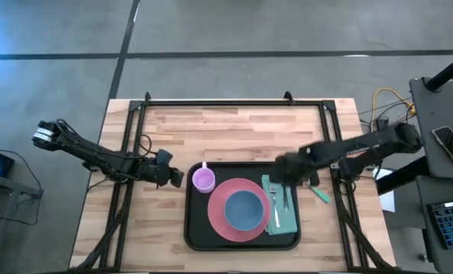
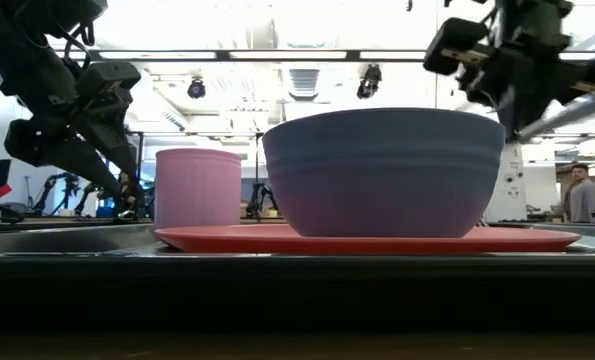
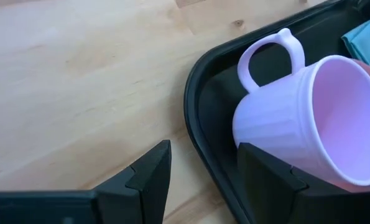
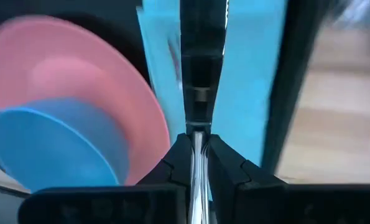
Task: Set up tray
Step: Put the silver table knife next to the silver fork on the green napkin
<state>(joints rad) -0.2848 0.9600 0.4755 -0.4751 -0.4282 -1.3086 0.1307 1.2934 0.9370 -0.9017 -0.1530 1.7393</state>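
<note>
The black tray (image 1: 192,228) lies at the table's near middle. On it stand a pink plate (image 1: 220,215) with a blue bowl (image 1: 244,209), a lilac cup (image 1: 203,180) in the far left corner, and a teal napkin (image 1: 283,217) along the right side. My left gripper (image 1: 174,176) is open at the tray's left rim (image 3: 194,118), both fingers over the table just outside the tray. My right gripper (image 1: 285,173) hovers over the napkin's (image 4: 253,74) far end, shut on a metal utensil (image 4: 202,62). My right gripper pinches the metal utensil's near end (image 4: 198,146) between its two fingers. The utensil runs straight on ahead of the fingers, over the teal napkin. Whether its far end rests on the napkin, I cannot tell.
A teal-handled piece (image 1: 321,195) lies on the wood just right of the tray. A fork (image 1: 275,204) lies on the napkin. Bare wooden table (image 1: 234,129) stretches beyond the tray toward the far edge. People stand in the room behind (image 2: 577,195).
</note>
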